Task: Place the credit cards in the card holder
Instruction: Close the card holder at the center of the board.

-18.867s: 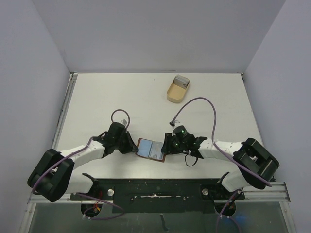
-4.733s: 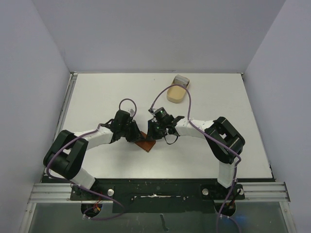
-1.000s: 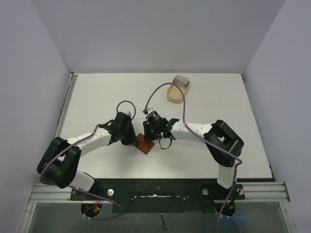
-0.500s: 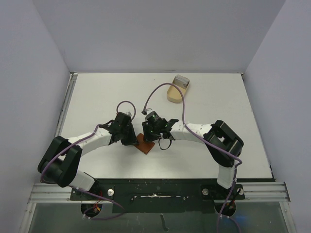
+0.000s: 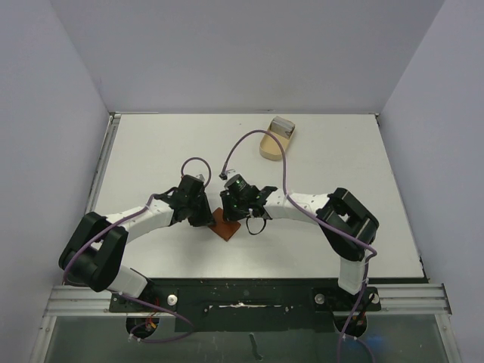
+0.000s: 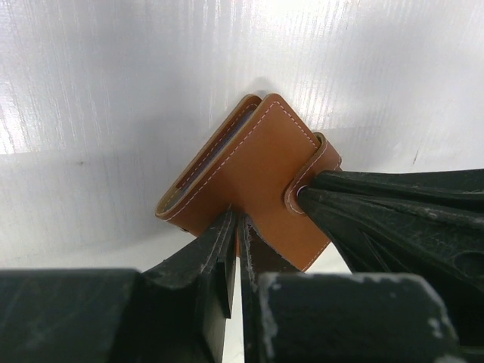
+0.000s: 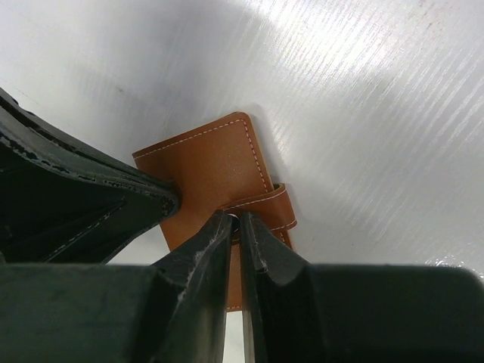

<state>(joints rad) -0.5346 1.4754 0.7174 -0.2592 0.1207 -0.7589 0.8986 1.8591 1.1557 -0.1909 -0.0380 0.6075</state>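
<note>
**Pinned from two sides**

Find the card holder (image 5: 225, 227) folded shut and flat on the white table (image 5: 151, 151), near its middle, between the two arms. Note the pale stitching along its reddish-brown edges. See the left gripper (image 6: 236, 219) clenched to a thin slit, tips touching the holder's edge. See the right gripper (image 7: 236, 218) likewise clenched, tips at the strap (image 7: 268, 203) wrapping over the holder's side — hard to tell whether pinching it or only touching. Farther back, well apart, spot a tan oval tray (image 5: 266, 151) with a small grey thing (image 5: 283, 125) at its far end.

The jaws cover part of the card holder (image 6: 257, 159).
</note>
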